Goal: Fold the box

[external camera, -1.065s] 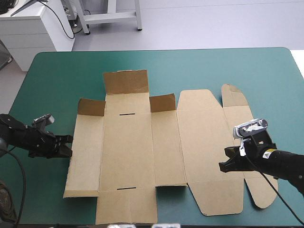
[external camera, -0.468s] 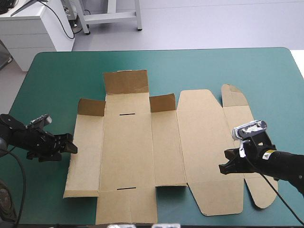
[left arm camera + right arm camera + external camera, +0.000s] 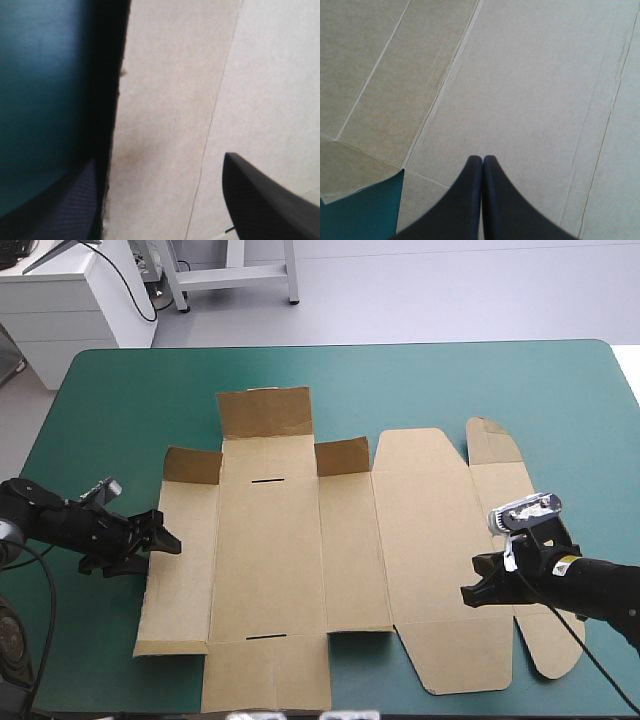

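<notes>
Left arm [image 3: 50,523] and right arm [image 3: 600,590] matte black, rounded; small yellow label [image 3: 566,562] by right wrist; left hand [image 3: 168,537] and right hand [image 3: 468,592] black too; fingers [image 3: 467,200] broad curved fins, tapering to points; faint woven grain on one left finger.

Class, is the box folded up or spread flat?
Mostly flat: the box lies spread on the table; only three far flaps stand up.

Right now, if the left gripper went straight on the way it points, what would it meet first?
The box. The open left gripper straddles its left edge, so the side panel would likely slide between the fingers, though height is unclear.
</notes>
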{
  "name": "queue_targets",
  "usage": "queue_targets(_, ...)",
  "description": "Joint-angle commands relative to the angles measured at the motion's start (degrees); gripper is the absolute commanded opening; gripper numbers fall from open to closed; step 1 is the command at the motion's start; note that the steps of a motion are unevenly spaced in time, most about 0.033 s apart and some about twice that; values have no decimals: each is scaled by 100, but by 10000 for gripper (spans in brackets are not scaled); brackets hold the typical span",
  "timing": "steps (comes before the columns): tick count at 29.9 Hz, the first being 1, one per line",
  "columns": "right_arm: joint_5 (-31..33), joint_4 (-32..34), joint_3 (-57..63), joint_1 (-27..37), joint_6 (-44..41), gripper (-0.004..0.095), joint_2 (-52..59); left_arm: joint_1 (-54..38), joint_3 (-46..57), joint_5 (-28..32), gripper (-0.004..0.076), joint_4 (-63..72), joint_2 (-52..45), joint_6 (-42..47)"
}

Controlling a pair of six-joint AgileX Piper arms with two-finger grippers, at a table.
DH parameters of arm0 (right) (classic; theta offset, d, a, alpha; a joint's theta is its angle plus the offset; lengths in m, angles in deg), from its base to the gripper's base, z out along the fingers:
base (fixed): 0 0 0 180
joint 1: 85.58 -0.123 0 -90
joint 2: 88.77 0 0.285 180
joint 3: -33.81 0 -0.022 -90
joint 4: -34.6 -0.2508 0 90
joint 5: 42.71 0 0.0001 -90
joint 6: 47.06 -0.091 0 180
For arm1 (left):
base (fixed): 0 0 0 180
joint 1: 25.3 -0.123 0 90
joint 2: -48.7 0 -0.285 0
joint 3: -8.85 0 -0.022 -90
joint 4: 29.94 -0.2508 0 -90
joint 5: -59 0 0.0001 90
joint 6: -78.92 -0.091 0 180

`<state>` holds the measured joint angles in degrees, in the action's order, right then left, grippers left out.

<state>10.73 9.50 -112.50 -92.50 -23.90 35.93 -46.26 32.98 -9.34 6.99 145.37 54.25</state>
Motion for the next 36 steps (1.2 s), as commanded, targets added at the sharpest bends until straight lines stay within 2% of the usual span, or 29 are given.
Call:
queue_targets(1, -198, -111, -146, 57, 10, -21, 56, 270, -147, -347, 501, 265, -128, 33)
queue_targets(6, -232, -111, -146, 57, -11, -21, 56, 647, -147, -590, 495, 395, -128, 23)
queue_targets(14, -246, -111, -146, 57, -24, -21, 56, 853, -147, -590, 474, 818, -138, 23)
queue_targets(17, -246, -111, -146, 57, -24, -21, 56, 853, -147, -599, 327, 825, -138, 166)
queue_targets(20, -219, -111, -146, 57, -33, -21, 56, 853, -147, -599, 52, 839, -186, 478)
queue_targets(21, -207, -111, -146, 57, -33, -21, 56, 853, -147, -599, -4, 884, -214, 478)
queue_targets(25, -183, -111, -146, 57, -45, -21, 56, 906, -44, -599, -8, 1134, -297, 478)
queue_targets(31, -183, -132, -146, 57, -53, -21, 56, 988, -170, -599, -8, 803, -367, 346)
queue_targets(36, -183, -132, -146, 57, -53, -21, 56, 1494, -1012, -599, -8, -612, -367, 510)
